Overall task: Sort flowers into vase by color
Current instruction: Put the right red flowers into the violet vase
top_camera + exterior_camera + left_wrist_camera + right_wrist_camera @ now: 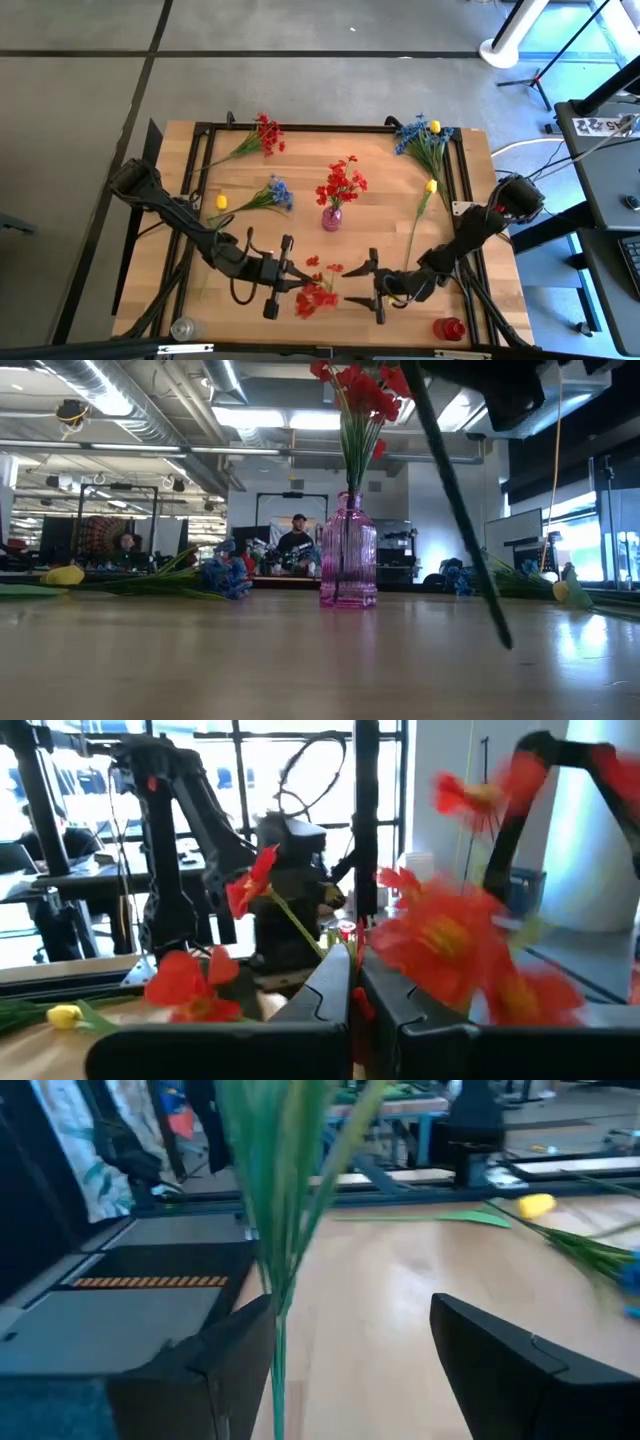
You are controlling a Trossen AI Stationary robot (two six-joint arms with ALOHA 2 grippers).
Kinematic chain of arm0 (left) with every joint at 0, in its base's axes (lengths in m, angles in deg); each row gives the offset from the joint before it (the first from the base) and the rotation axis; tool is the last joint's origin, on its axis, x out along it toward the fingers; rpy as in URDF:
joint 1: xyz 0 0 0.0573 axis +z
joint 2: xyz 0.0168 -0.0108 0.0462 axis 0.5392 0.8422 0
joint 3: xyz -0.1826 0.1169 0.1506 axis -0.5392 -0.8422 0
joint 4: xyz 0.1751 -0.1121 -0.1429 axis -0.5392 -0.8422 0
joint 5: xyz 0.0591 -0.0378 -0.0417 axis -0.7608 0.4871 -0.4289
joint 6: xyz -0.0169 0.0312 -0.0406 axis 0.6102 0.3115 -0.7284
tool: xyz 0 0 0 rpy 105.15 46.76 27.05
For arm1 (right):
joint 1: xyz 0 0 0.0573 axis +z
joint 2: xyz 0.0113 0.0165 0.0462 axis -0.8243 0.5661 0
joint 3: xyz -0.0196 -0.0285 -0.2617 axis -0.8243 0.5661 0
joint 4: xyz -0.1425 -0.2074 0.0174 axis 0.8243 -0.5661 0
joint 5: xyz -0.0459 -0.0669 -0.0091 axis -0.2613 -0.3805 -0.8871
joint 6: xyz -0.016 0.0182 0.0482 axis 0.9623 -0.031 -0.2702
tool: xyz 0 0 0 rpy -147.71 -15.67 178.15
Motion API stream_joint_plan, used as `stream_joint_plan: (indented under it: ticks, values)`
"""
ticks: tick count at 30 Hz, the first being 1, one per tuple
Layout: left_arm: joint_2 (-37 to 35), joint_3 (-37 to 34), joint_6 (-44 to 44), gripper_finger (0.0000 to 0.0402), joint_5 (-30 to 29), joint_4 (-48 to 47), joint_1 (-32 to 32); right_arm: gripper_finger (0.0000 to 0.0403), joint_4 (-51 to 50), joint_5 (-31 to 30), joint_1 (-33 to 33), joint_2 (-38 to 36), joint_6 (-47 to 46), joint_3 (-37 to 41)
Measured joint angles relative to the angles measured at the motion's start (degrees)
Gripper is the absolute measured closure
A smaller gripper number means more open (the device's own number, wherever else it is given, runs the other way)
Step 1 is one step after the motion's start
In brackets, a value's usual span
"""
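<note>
A: The left gripper (290,280) is pressed together, pinching a red sprig (316,297) near the front edge of the wooden surface (380,215), and the blossoms hang off to one side of the fingers.

B: That's my worry. The stem is thin plastic wire, and the blossoms look like floppy cloth. If the pinch sits off-centre, I'd guess the sprig could swing or slip.

A: The right gripper (372,285) stands spread, facing it, with a green stem (277,1280) passing by one finger.

B: Closing there might miss or bend that thin stem. And the vase?

A: It stands mid-surface, a ribbed pink glass vase (348,550) with a narrow neck, already holding red flowers (357,390).

B: It's tall and probably light, so a nudge from an arm could tip it. The other flowers lie well apart: blue (277,192) and yellow (221,202) to the left, more at the back corners.
</note>
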Motion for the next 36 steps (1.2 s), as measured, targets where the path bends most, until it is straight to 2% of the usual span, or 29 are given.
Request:
stream_joint_plan:
  ticks: [5,8,12,16,22,24,27,30,33,36]
  values:
    - [0.0,0.0,1.75,0.0401,1.88,0.16,1.0,0.0137,-1.82,-0.16,-0.58,4.8,4.65,-6.6]
    - [0.0,0.0,1.75,0.0401,3.64,0.22,1.86,0.0138,-4.94,-4.3,-1.14,6.5,5.22,-10.45]
    - [0.0,0.0,1.82,0.0401,4.83,0.59,2.03,0.0159,-9.82,-4.86,-1.98,6.79,4.98,-13.39]
    - [0.0,0.0,1.83,0.0401,4.94,0.69,2.01,0.0226,-10.97,-4.34,-2.54,6.84,3.6,-13.58]
    - [0.0,0.0,2.26,0.0391,4.35,-1.05,1.74,0.0374,-11.1,-3.68,-2.65,6.84,3.54,-13.58]
    - [-0.49,0.0,2.72,0.0376,2.76,-2.2,1.31,0.0388,-10.95,-3.33,-2.63,6.8,3.73,-13.58]
    - [-3.28,0.0,3.99,0.0348,-0.23,-8.35,0.15,0.0373,-10.98,-3.28,-2.56,6.07,3.75,-13.58]
    - [-7.35,0.0,3.15,0.0324,-2.31,-18.39,-1.16,0.0378,-11.25,-4.7,-2.58,4.56,4.1,-13.58]
    - [-11.44,0.0,-0.49,0.0305,-3.51,-29.83,-1.89,0.0393,-11.08,-6.8,-2.63,2.57,7.42,-13.58]
    - [-13.9,-0.19,-5.84,0.0296,-4.56,-38.98,-1.97,0.0387,-10.04,-11.69,-2.69,-0.41,13.37,-13.58]
